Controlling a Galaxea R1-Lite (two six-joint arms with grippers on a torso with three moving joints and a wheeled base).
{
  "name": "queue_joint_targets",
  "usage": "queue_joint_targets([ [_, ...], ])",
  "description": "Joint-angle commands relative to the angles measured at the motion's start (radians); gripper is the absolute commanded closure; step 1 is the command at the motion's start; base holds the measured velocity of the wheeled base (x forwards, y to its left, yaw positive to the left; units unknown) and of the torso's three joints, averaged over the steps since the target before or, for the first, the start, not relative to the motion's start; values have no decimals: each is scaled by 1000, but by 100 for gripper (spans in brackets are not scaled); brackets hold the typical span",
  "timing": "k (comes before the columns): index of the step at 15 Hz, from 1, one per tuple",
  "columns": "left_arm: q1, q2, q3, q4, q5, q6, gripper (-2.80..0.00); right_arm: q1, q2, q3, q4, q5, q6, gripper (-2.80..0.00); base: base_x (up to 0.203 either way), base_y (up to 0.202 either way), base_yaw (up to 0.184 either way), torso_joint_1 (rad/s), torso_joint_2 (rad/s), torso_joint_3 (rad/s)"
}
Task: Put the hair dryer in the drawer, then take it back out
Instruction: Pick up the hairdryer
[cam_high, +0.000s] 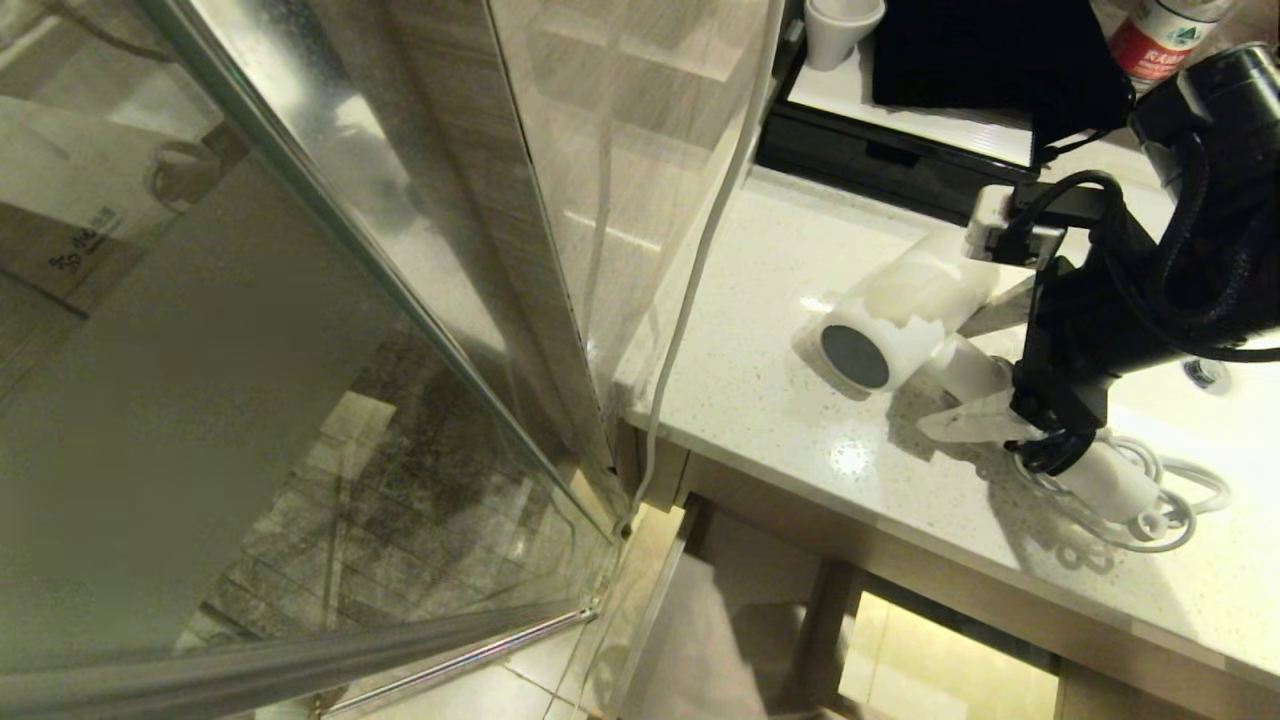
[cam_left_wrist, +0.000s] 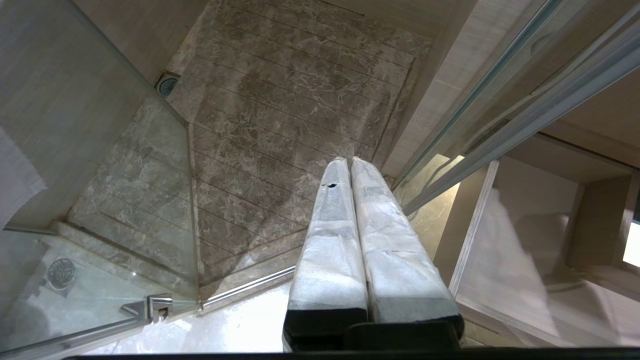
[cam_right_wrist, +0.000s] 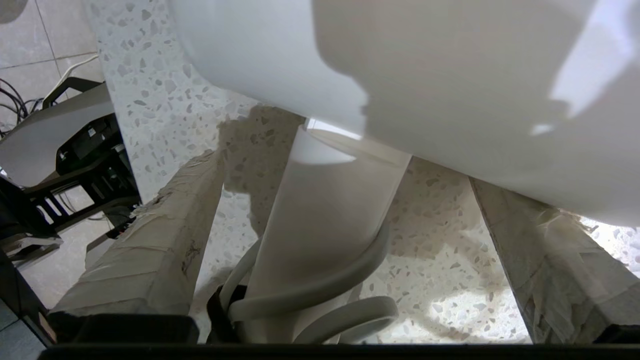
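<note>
The hair dryer (cam_high: 905, 320) lies on its side on the speckled white counter (cam_high: 760, 420), with its dark grey end turned toward the counter's front edge. The right gripper (cam_right_wrist: 340, 235) is down over it, its jaws wide apart, one on each side of the straight handle (cam_right_wrist: 320, 215) and not touching it. The left gripper (cam_left_wrist: 350, 240) hangs over the shower floor (cam_left_wrist: 280, 100), jaws pressed together. The dryer looks light and rigid, but its smooth plastic may slip (the fat barrel is too wide for a safe hold). I think the handle is the best place, near the barrel, above the coiled cord (cam_high: 1160, 500), which can drag or snag.
</note>
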Motion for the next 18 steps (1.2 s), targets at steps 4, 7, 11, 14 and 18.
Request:
queue_joint_targets([
  [4, 0, 2, 0, -1, 0, 0, 0, -1, 2, 3, 2, 0, 7, -280, 0, 0, 0, 0, 0, 0],
  [7, 0, 2, 0, -1, 0, 0, 0, -1, 0, 11, -9, 0, 7, -280, 0, 0, 0, 0, 0, 0],
  [11, 0, 2, 0, -1, 1, 0, 0, 0, -16, 36, -7, 0, 36, -280, 0, 0, 0, 0, 0, 0],
  [14, 0, 2, 0, -1, 0, 0, 0, -1, -45, 48, -8, -3, 36, -280, 0, 0, 0, 0, 0, 0],
  [18, 0, 2, 0, -1, 0, 0, 0, -1, -106, 118, -2, -1, 45, -280, 0, 0, 0, 0, 0, 0],
])
